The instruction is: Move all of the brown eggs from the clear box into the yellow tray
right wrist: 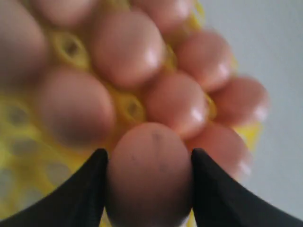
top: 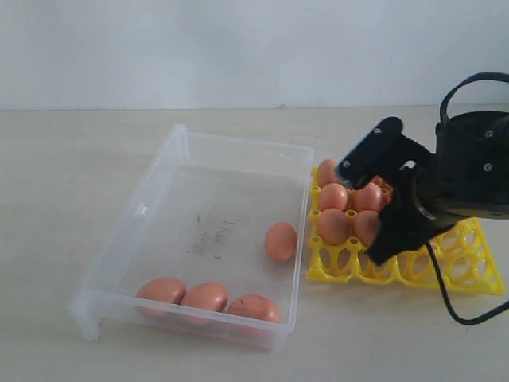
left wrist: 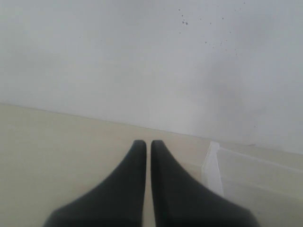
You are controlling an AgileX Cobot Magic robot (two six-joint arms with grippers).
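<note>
My right gripper point(top: 380, 195) hangs over the yellow tray point(top: 469, 270), shut on a brown egg point(right wrist: 149, 175) that fills the gap between its black fingers point(right wrist: 90, 189). Just below the held egg, several brown eggs point(right wrist: 128, 47) sit in the tray's cups point(right wrist: 71, 47). In the exterior view these fill the back of the tray's left end point(top: 334, 225). The clear box point(top: 151, 191) holds several more: one point(top: 281, 241) by its right wall and three along the front wall point(top: 205, 297). My left gripper point(left wrist: 147, 144) is shut and empty beside a corner of the box point(left wrist: 213, 165); the exterior view does not show it.
The beige table point(top: 71, 175) carries the box at the middle and the tray to its right, nearly touching. A black cable point(top: 445, 306) droops from the right arm over the tray's front edge. A pale wall point(top: 238, 48) stands behind.
</note>
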